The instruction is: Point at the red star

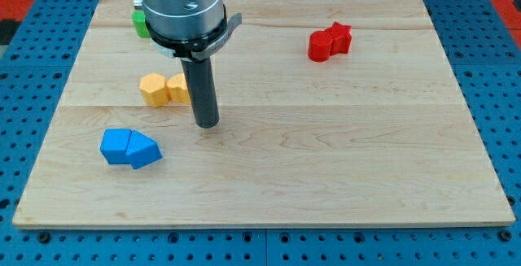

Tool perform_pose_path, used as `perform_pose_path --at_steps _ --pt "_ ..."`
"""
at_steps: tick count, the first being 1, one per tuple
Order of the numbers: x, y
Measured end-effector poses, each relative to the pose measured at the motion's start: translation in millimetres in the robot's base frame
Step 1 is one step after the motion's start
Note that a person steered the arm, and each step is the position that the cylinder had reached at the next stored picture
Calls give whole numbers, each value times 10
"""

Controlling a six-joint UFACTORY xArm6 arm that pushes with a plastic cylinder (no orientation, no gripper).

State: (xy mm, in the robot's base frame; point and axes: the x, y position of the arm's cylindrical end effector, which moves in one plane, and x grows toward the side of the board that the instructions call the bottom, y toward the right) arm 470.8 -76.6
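My tip [208, 124] is the bottom end of a dark, straight rod. It rests on the wooden board [326, 168], a bit to the view's left of the middle. The rod has nothing to open or close, and it holds nothing. It is not touching any block right now.

The closest thing is the yellow block [164, 89]. It sits just beside the rod, on the view's left and a little higher up. The rod covers its right edge, so I cannot tell its whole shape. It looks like two chunky bits stuck together.

Next comes the blue block [130, 147]. It lies below and to the left of my tip, near the board's bottom left part. It looks like a lumpy wedge shape with slanted sides.

Up at the view's top left there is a green block [140, 23]. Most of it hides behind the big grey round part of the arm [181, 10], so only a small green bit peeks out. I cannot tell its shape.

The red star [330, 41] is far from my tip. It sits toward the view's top right, right up against the red cylinder. My tip is on the other side of the board from it.

The board lies on a blue table [32, 79] with lots of little holes.
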Motion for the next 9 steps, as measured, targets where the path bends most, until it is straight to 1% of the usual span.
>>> perform_pose_path --at_steps 1,2,3,7,9 --pt "-3 -3" --pt "45 209" --pt "44 588" --pt "128 603" --pt "-609 662"
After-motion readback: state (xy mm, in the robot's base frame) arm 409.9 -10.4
